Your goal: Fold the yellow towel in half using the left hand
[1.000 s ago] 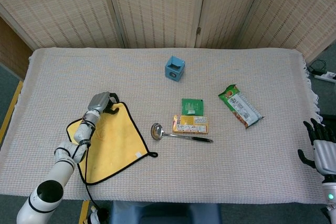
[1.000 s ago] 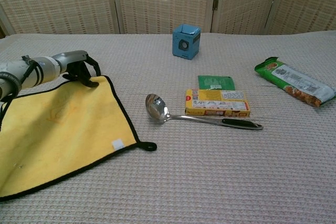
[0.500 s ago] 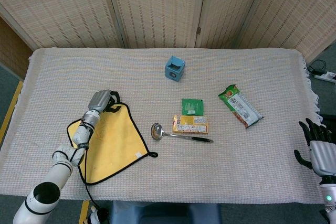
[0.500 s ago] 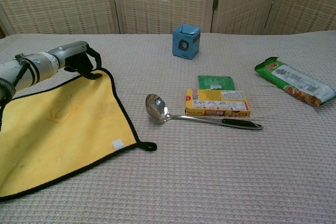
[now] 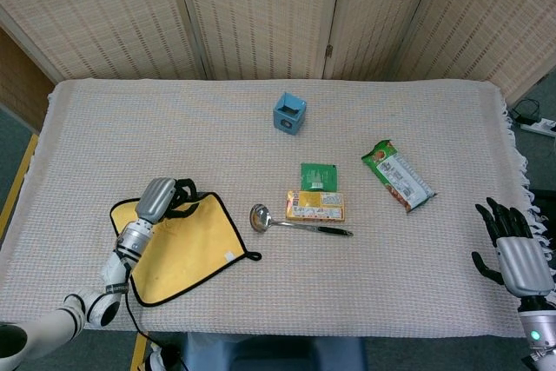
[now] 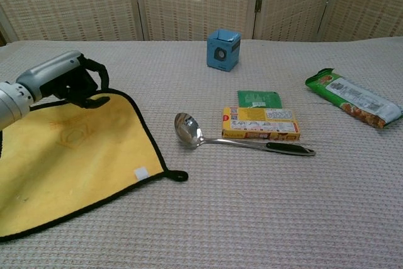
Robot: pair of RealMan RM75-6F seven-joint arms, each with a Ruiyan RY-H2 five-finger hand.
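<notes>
The yellow towel (image 5: 187,245) with black trim lies spread at the table's front left, also seen in the chest view as the towel (image 6: 75,162). My left hand (image 5: 161,197) sits at its far edge, close to the far right corner. In the chest view the left hand (image 6: 63,83) has its fingers curled onto that edge and appears to pinch it, slightly raised. My right hand (image 5: 512,254) hangs off the table's right edge, fingers spread, holding nothing.
Right of the towel lie a metal spoon (image 5: 295,223), a yellow box (image 5: 315,206) and a green packet (image 5: 318,176). A blue cube (image 5: 289,113) stands further back. A green snack bag (image 5: 397,176) lies toward the right.
My left hand has drawn back toward me, and the towel's far edge has come with it. The right hand has crept up and slightly left.
</notes>
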